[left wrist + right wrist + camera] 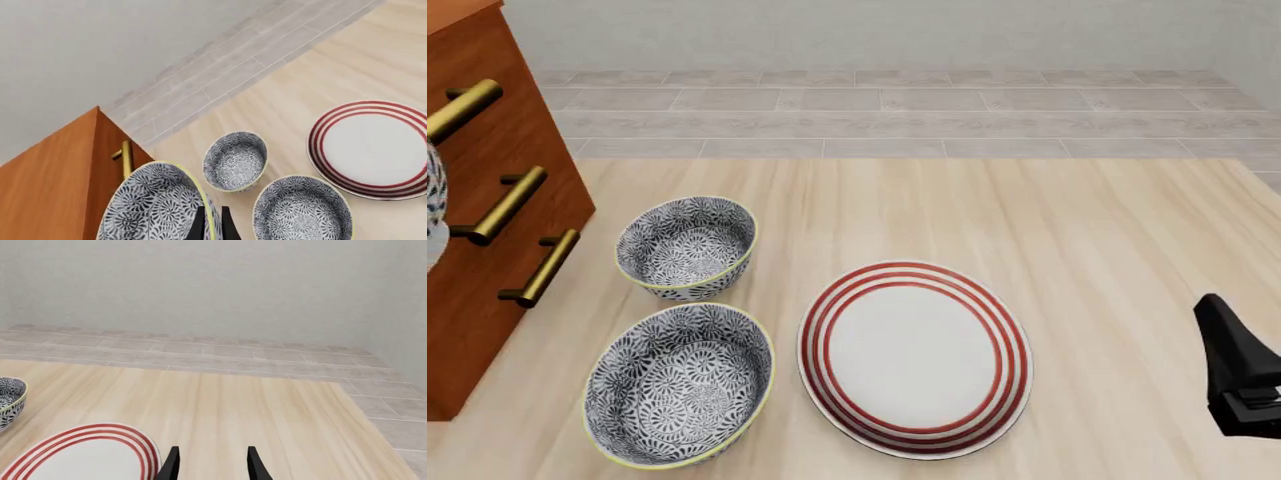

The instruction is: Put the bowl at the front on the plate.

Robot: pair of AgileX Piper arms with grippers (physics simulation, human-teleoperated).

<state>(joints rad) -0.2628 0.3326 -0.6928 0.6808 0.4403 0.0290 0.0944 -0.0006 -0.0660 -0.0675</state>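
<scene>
Wooden table (1094, 230) (no writing) bears plate (914, 358).

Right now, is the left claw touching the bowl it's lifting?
Touching. Left wrist view: the left claw fingers pinch the bowl rim between them.

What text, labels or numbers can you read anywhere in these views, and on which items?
None: no words, brands, numbers or signs show in any view.
The held bowl in the left gripper and the two bowls on the table: floral pattern only.
The plate: red rings only.
The wooden drawer cabinet: brass handles, no label.
The right gripper: plain black, no marking.
</scene>
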